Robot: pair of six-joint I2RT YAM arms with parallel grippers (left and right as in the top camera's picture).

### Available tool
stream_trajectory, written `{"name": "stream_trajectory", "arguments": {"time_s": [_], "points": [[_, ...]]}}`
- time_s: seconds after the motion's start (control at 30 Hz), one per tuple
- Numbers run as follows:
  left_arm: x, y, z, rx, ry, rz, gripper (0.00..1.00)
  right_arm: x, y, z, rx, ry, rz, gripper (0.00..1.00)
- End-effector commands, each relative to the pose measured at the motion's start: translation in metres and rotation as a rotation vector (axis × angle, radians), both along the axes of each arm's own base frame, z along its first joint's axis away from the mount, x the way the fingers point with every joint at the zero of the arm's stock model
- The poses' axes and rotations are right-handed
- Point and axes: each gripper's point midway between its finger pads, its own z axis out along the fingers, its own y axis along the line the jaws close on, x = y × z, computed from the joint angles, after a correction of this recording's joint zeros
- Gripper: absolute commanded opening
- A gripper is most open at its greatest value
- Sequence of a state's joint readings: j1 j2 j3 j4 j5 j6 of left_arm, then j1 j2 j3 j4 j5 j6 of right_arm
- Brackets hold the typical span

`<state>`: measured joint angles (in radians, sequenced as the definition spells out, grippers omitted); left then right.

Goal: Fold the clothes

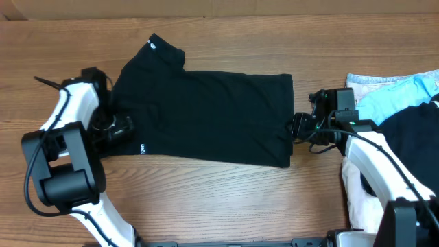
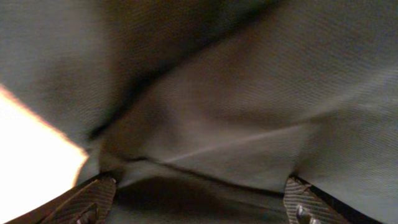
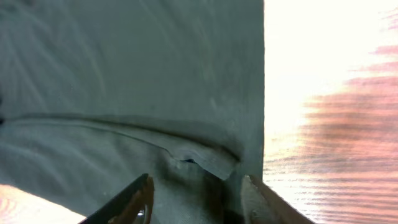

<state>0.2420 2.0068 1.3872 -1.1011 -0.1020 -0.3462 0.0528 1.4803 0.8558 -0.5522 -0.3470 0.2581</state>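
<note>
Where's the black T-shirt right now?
In the overhead view the black T-shirt lies flat mid-table, between the left gripper at its left edge and the right gripper at its right edge.

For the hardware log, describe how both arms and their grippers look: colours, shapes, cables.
Both the left arm and right arm have smooth white shells joined by chunky black cylindrical joints, with thin black cables looping along them. The left gripper and right gripper are black. Up close, the fingers are dark with a woven, carbon-like texture. No markings are legible.
</note>
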Motion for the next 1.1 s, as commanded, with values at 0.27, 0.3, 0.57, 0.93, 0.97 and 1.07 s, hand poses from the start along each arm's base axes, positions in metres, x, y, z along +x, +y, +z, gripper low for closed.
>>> {"name": "stream_trajectory", "arguments": {"time_s": [0.27, 0.3, 0.57, 0.93, 0.97, 1.07], "points": [[0.008, 0.015, 0.016, -0.058, -0.023, 0.061, 0.86, 0.034, 0.009, 0.072, 0.044, -0.199, 0.043, 0.65], [0.019, 0.013, 0.023, -0.073, -0.055, 0.037, 0.85, 0.034, 0.009, 0.071, 0.043, -0.198, 0.042, 0.65], [0.149, -0.036, 0.115, -0.156, -0.532, -0.331, 0.98, 0.024, 0.008, 0.063, 0.039, -0.144, 0.039, 0.66], [0.247, -0.09, 0.12, 0.033, -0.812, -0.666, 1.0, 0.011, 0.007, 0.055, 0.038, -0.074, 0.036, 0.65], [0.251, -0.092, 0.113, 0.032, -0.814, -0.669, 1.0, 0.01, 0.008, 0.055, 0.039, -0.07, 0.035, 0.65], [0.259, -0.092, 0.089, 0.021, -0.801, -0.659, 1.0, 0.007, 0.007, 0.053, 0.049, -0.047, 0.013, 0.65]]}}
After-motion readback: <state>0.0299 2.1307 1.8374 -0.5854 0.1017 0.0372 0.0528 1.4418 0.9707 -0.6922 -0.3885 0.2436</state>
